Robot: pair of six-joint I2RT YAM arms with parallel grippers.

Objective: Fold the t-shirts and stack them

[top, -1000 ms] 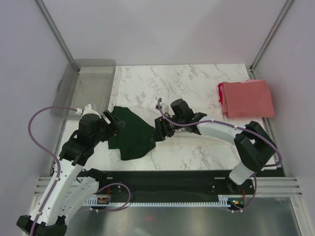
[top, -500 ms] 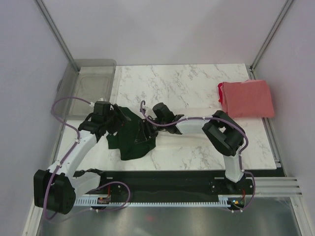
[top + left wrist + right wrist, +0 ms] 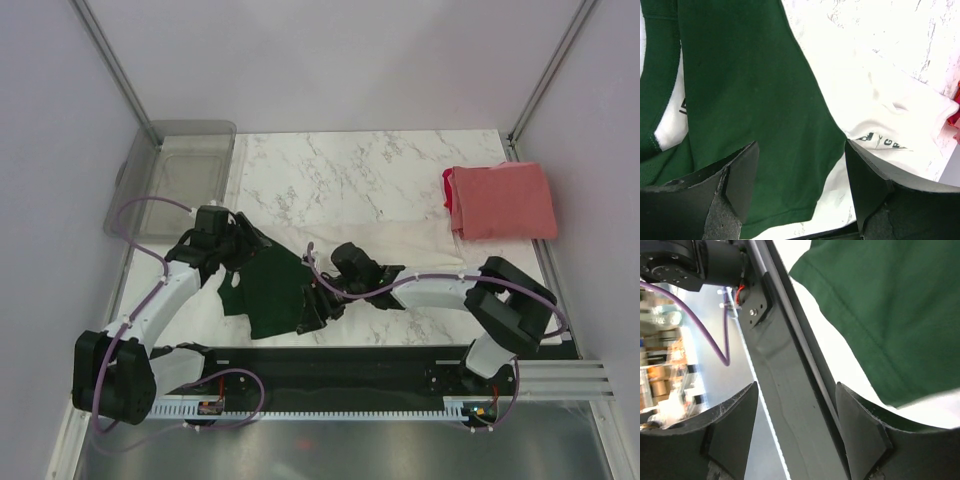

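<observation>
The cream-white t-shirt (image 3: 405, 243) lies across the middle of the table, its dark green sleeve (image 3: 272, 292) spread at the left front. My left gripper (image 3: 240, 252) is open just above the sleeve's far edge. In the left wrist view (image 3: 800, 150) green cloth (image 3: 750, 85) lies under the jaws, and the white body with black lettering (image 3: 885, 142) lies to the right. My right gripper (image 3: 315, 305) is open and empty at the sleeve's right edge. In the right wrist view (image 3: 796, 390) it is over the table's front rail, with the sleeve hem (image 3: 875, 305) beside it. The coral-red t-shirt (image 3: 502, 201) lies folded at the back right.
A clear grey plastic bin (image 3: 180, 170) stands at the back left. The black front rail (image 3: 340, 365) runs along the table's near edge, close under my right gripper. Grey walls and frame posts close in the left, right and back.
My right gripper has pulled back towards the front edge and the green sleeve has shifted a little the same way. My left gripper stays near the sleeve's far edge.
</observation>
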